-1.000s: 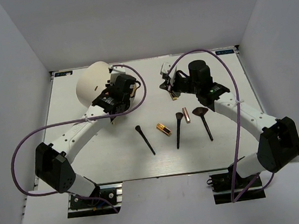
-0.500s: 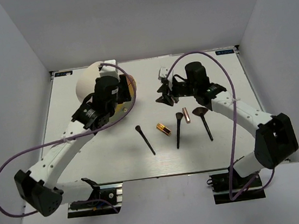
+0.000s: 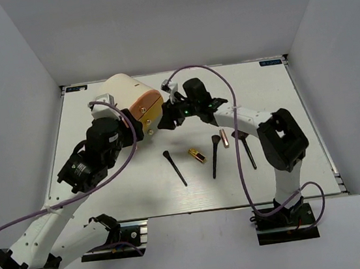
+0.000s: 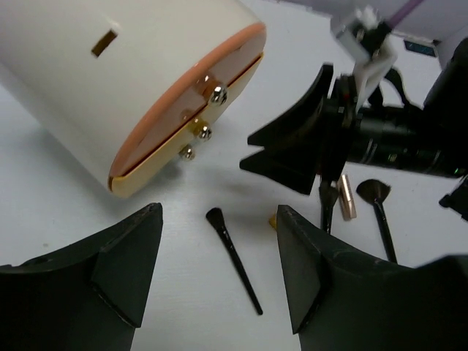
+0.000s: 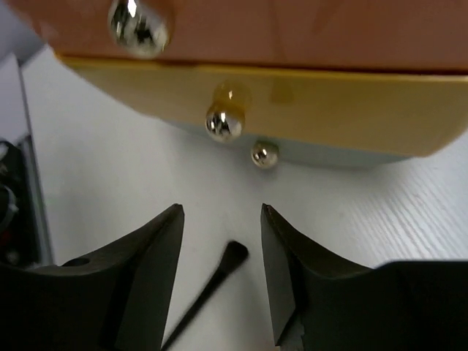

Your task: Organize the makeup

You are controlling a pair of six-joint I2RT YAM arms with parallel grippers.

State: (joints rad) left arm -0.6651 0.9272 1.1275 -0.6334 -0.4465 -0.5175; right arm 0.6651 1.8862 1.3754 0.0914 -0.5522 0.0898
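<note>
Top view: right gripper point(image 3: 166, 121) at cream cylinder's point(image 3: 123, 95) orange front, upper centre. Thin brush point(image 3: 175, 168), lipstick point(image 3: 197, 155) and rose-gold tube point(image 3: 223, 136) lie near the centre, apart.
Left wrist: left gripper point(image 4: 219, 278) spread, empty; thin brush shows between fingers, lower centre.
Right wrist: fingers parted, empty; brush tip lower centre.
</note>
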